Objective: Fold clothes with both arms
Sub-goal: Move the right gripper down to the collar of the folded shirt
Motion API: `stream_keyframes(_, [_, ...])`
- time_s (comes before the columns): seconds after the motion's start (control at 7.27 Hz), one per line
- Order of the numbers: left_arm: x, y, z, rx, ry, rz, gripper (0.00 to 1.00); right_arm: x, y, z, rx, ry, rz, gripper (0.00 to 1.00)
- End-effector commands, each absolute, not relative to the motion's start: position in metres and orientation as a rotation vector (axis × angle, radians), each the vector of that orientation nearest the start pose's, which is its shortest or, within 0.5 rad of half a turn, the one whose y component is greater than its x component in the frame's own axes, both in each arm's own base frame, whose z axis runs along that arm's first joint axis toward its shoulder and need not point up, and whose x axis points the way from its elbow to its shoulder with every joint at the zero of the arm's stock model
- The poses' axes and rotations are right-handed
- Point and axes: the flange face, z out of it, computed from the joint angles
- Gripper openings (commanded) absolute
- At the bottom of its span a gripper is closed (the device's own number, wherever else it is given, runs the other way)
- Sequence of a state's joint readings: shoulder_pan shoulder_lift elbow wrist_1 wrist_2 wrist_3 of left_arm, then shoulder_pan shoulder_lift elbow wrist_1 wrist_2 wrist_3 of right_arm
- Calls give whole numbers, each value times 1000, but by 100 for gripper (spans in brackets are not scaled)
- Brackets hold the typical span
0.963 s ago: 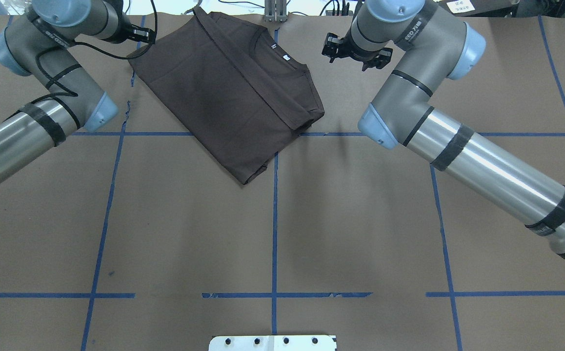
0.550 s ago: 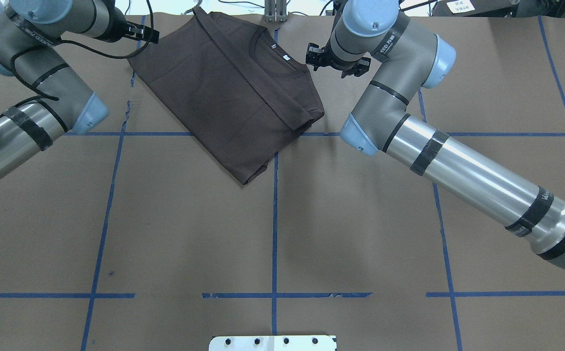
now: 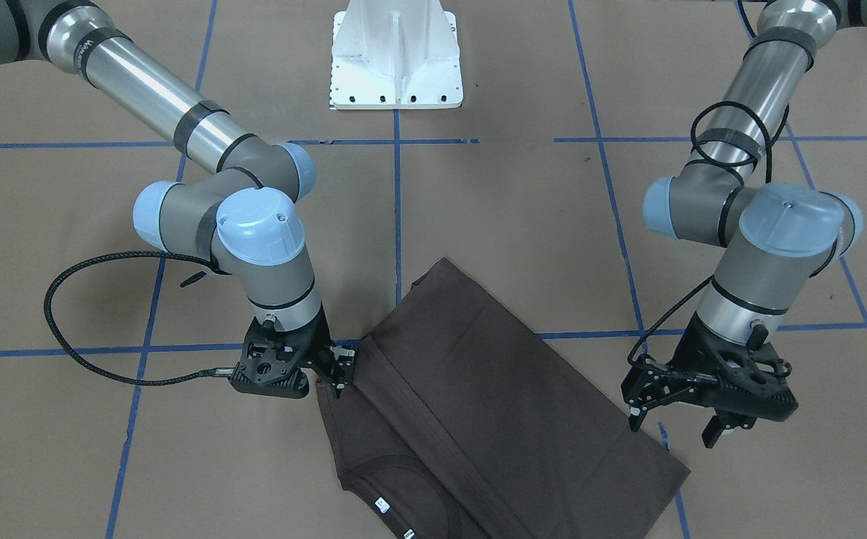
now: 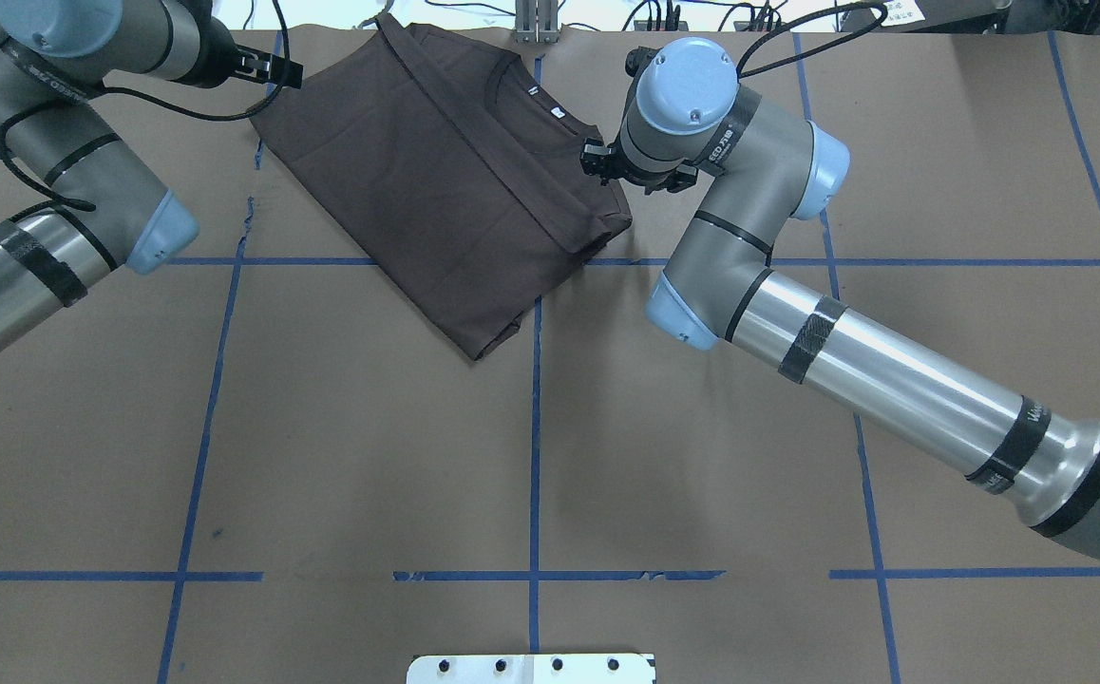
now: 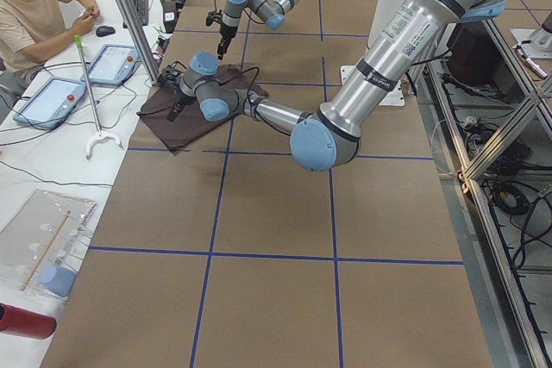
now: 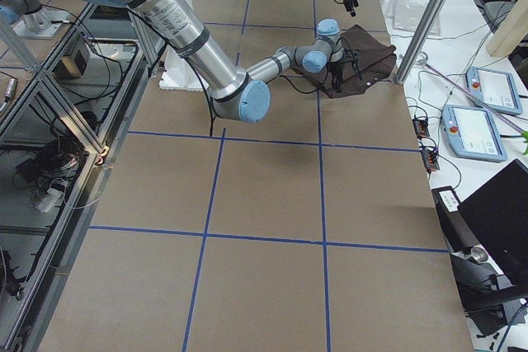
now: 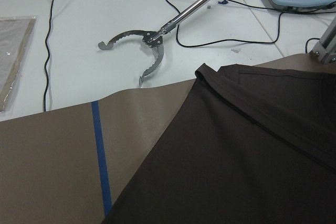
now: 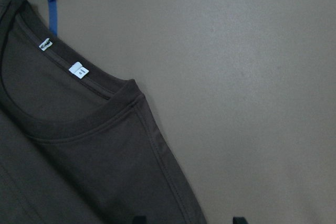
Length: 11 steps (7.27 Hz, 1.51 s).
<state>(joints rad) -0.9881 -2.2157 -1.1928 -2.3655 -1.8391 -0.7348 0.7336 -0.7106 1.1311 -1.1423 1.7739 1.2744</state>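
Observation:
The dark brown T-shirt (image 4: 445, 180) lies folded lengthwise and turned diagonally at the far middle of the table, collar and white neck labels (image 4: 558, 113) facing up. My right gripper (image 4: 621, 171) hangs open right over the shirt's edge beside the collar; in the right wrist view its gripper (image 8: 187, 220) straddles that hem of the shirt (image 8: 79, 156). My left gripper (image 3: 673, 423) is open and empty, hovering well above the opposite side edge of the shirt (image 3: 478, 419), near a corner. The left wrist view shows the shirt (image 7: 236, 166), table cover and bench, no fingers.
Blue tape lines grid the brown table cover. The white pedestal base (image 3: 396, 56) stands at the robot's side. Beyond the far table edge a metal reacher tool (image 7: 147, 43) and cables lie on a white bench, where a person (image 5: 34, 15) sits by tablets.
My right arm has swung left and down, bringing its gripper from open table to the shirt's edge by the collar. The left arm rose slightly. The shirt has not moved.

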Motion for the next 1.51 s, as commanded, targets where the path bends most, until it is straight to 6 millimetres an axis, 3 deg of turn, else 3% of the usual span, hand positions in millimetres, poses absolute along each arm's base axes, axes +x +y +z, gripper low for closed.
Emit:
stream_keyframes(0.0, [330, -694, 363, 686, 835, 6, 100, -542, -628, 274, 257, -818, 322, 61])
stream_keyframes(1.24, [329, -694, 364, 687, 833, 7, 100, -578, -623, 285, 269, -760, 297, 59])
stream_keyframes(1.38, [329, -694, 364, 687, 833, 7, 100, -578, -623, 287, 269, -757, 298, 48])
